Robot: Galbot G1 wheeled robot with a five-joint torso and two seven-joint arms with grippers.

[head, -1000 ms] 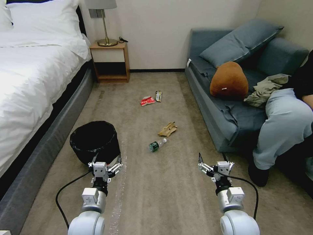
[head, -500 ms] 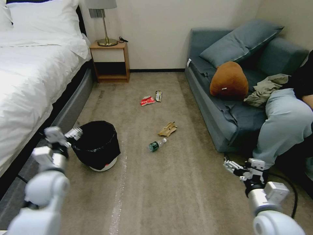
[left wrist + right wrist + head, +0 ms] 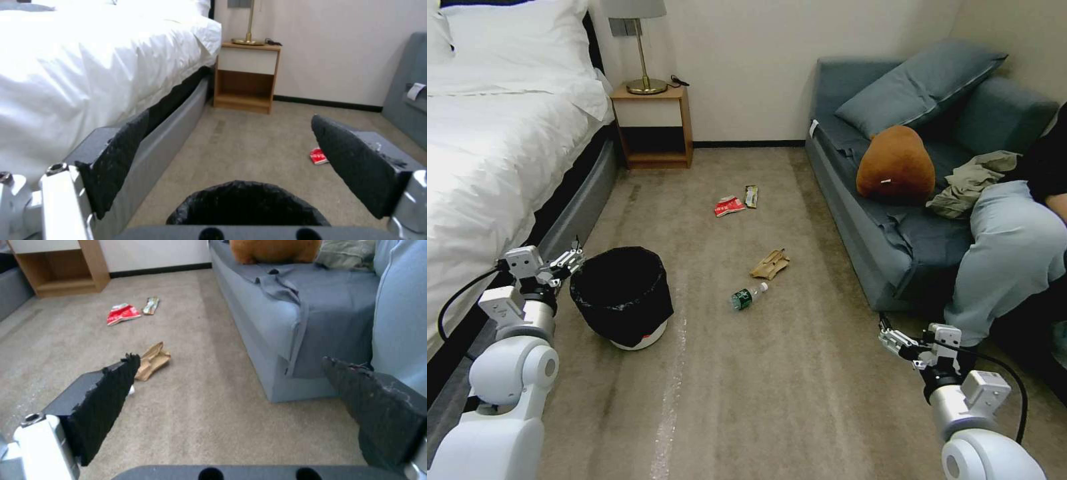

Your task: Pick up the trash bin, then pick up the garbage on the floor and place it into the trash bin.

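I see the bin [image 3: 622, 293] holding just its black liner; left gripper [image 3: 570, 259] beside it, right gripper [image 3: 902, 345] spread wide.

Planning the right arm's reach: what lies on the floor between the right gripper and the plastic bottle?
Bare carpet. In the head view, nothing lies between the open right gripper and the plastic bottle; the crumpled brown paper sits just beyond the bottle.

a wooden nightstand [image 3: 654, 127] stands against the wall, a brass lamp [image 3: 639, 47] on top. the white bed [image 3: 487, 153] lies left of it; the blue sofa [image 3: 894, 200] right, holding a brown plush cushion [image 3: 895, 165] and olive cloth [image 3: 970, 181].
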